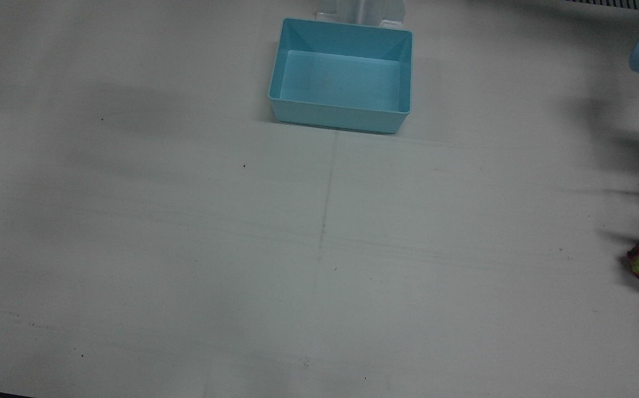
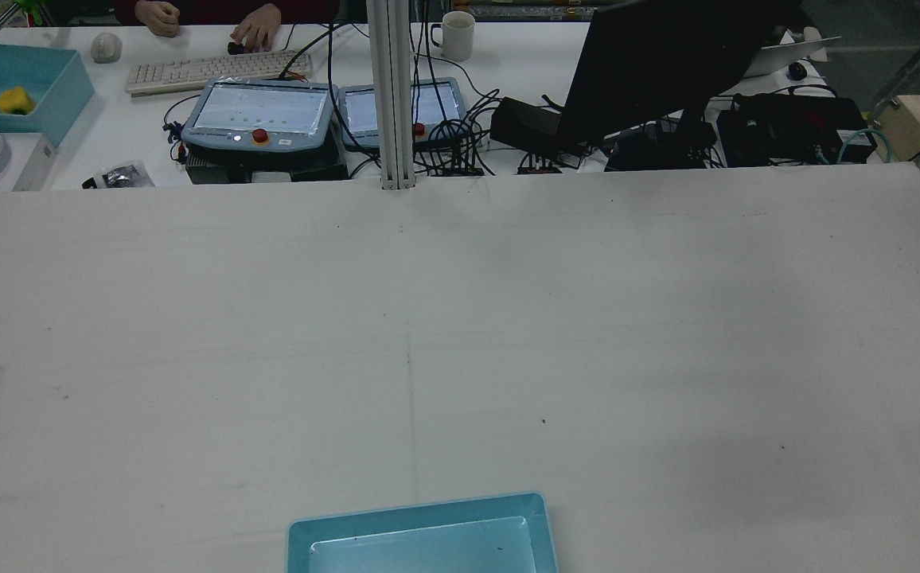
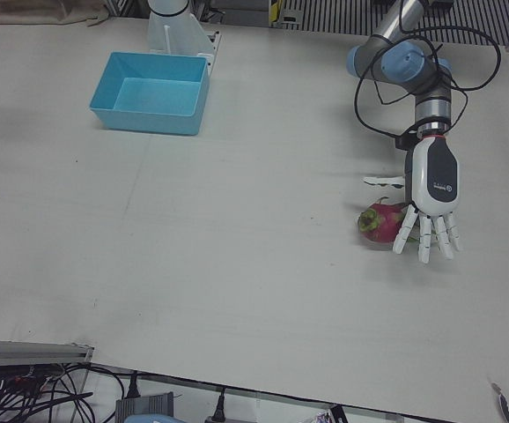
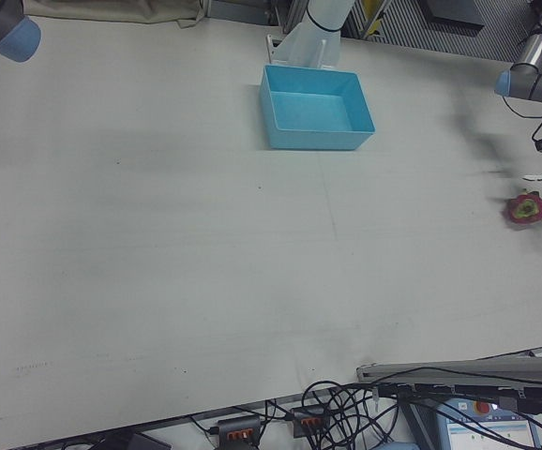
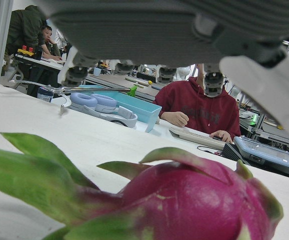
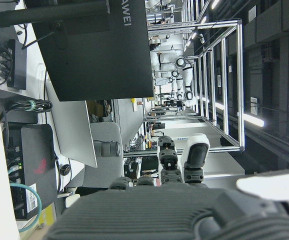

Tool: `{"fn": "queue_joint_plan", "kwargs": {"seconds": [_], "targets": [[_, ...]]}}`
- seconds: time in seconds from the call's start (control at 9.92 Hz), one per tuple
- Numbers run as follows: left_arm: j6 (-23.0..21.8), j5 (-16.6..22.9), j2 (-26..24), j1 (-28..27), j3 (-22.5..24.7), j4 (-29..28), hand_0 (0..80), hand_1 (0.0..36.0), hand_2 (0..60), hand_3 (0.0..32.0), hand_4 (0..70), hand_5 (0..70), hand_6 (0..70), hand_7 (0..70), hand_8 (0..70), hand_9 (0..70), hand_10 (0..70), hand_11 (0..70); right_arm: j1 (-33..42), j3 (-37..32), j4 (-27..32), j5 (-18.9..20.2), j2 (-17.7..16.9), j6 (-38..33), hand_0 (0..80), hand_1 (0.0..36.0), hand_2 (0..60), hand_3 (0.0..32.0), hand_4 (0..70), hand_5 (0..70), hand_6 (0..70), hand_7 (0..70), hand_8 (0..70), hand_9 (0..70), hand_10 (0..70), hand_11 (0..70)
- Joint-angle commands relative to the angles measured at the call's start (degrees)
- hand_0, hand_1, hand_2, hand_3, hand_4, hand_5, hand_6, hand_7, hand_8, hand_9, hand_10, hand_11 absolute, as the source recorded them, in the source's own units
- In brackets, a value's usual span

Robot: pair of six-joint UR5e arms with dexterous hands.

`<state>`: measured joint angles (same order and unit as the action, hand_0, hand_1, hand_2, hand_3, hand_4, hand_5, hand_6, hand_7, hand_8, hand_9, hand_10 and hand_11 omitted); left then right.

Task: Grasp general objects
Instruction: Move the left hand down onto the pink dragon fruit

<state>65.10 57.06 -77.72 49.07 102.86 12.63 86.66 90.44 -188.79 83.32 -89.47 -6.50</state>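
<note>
Left hand (image 3: 432, 198) hangs over the dragon fruit (image 3: 379, 220) near the table's (image 3: 237, 264) edge, fingers spread, grasping nothing. Blue bin (image 3: 151, 92) sits well apart. Right hand (image 6: 184, 210) looks released; monitor (image 6: 94, 50) reads "HUAWEI".

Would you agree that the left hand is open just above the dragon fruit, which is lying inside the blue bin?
Not quite: the left-front view shows the dragon fruit on the bare table, far from the blue bin. The left hand is indeed open just above it.
</note>
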Motion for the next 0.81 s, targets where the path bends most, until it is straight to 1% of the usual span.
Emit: {"fn": "queue_joint_plan", "kwargs": {"seconds": [0.0, 0.1, 0.4, 0.5, 0.61, 0.71], "targets": [[0.6, -0.8, -1.8, -0.2, -5.0, -2.2, 53.9, 17.2, 0.0, 32.0, 0.0, 10.7, 0.0, 9.7, 0.0, 0.5, 0.0, 0.0, -0.1, -0.1, 0.0, 0.0, 0.0, 0.0, 0.0, 0.0, 0.0, 0.0, 0.0, 0.0, 0.0, 0.0, 0.0, 0.0, 0.0, 0.0], [0.6, -0.8, -1.8, -0.3, -6.2, -3.3, 54.6, 17.6, 0.0, 32.0, 0.0, 12.1, 0.0, 10.5, 0.0, 0.7, 0.0, 0.0, 0.0, -0.1, 0.0, 0.0, 0.0, 0.0, 0.0, 0.0, 0.0, 0.0, 0.0, 0.0, 0.0, 0.0, 0.0, 0.0, 0.0, 0.0], [0.7, -0.8, -1.9, -0.3, -6.6, -3.5, 54.9, 17.2, 0.0, 32.0, 0.0, 15.3, 0.0, 11.8, 0.0, 0.9, 0.0, 0.0, -0.1, -0.2, 0.0, 0.0, 0.0, -0.1, 0.0, 0.0, 0.0, 0.0, 0.0, 0.0, 0.0, 0.0, 0.0, 0.0, 0.0, 0.0], [0.7, -0.8, -1.9, -0.3, -6.6, -3.4, 55.9, 17.7, 0.0, 31.0, 0.0, 16.3, 0.0, 12.2, 0.0, 1.0, 0.0, 0.0, 0.0, -0.2, 0.0, 0.0, 0.0, -0.1, 0.0, 0.0, 0.0, 0.0, 0.0, 0.0, 0.0, 0.0, 0.0, 0.0, 0.0, 0.0], [0.7, -0.7, -1.9, -0.3, -6.6, -3.4, 56.0, 17.9, 0.0, 27.8, 0.0, 17.3, 0.0, 12.7, 0.0, 1.1, 0.0, 0.0, -0.1, -0.2, 0.0, 0.0, 0.0, -0.1, 0.0, 0.0, 0.0, 0.0, 0.0, 0.0, 0.0, 0.0, 0.0, 0.0, 0.0, 0.0], [0.7, -0.8, -1.9, -1.2, -6.6, -3.1, 56.3, 18.1, 0.0, 26.0, 0.0, 18.4, 0.0, 12.9, 0.0, 1.1, 0.0, 0.0, -0.1, -0.2, 0.0, 0.0, 0.0, -0.1, 0.0, 0.0, 0.0, 0.0, 0.0, 0.0, 0.0, 0.0, 0.0, 0.0, 0.0, 0.0]]}}
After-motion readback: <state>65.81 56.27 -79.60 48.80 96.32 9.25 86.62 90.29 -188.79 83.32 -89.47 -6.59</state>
